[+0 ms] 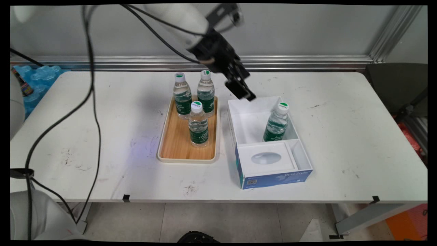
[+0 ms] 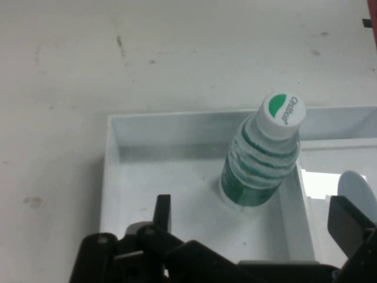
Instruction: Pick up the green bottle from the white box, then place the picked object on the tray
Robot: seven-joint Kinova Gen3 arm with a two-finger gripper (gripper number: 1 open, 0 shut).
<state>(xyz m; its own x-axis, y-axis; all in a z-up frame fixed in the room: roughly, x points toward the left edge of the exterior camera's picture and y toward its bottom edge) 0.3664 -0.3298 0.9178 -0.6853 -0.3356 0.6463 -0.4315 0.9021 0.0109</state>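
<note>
Bottle: a clear plastic water bottle with a green label and a white-and-green cap (image 1: 277,123) stands upright in the far compartment of the open white cardboard box with a blue front (image 1: 273,179), against that compartment's right wall and close to the divider. I see it alone there; nothing grips it.

Black two-finger gripper (image 1: 244,90) hangs above the box's far left corner, apart from the bottle, empty. In the hand view its fingers (image 2: 352,227) stand wide apart with nothing between them, the bottle (image 2: 259,159) in sight beyond them.

Risk, my judgement: the bottle is tall and narrow, so a sideways brush from a finger or the black linkage could tip it over the low divider. The box is light card; a knock on its wall could slide it toward the wooden tray with a cream rim (image 1: 186,159) just to its left, where three like bottles (image 1: 198,124) stand close together.

Arm pose: it comes in from the upper left, wrist slanted down and right, cables (image 1: 92,85) hanging over the left of the table (image 1: 102,136).
</note>
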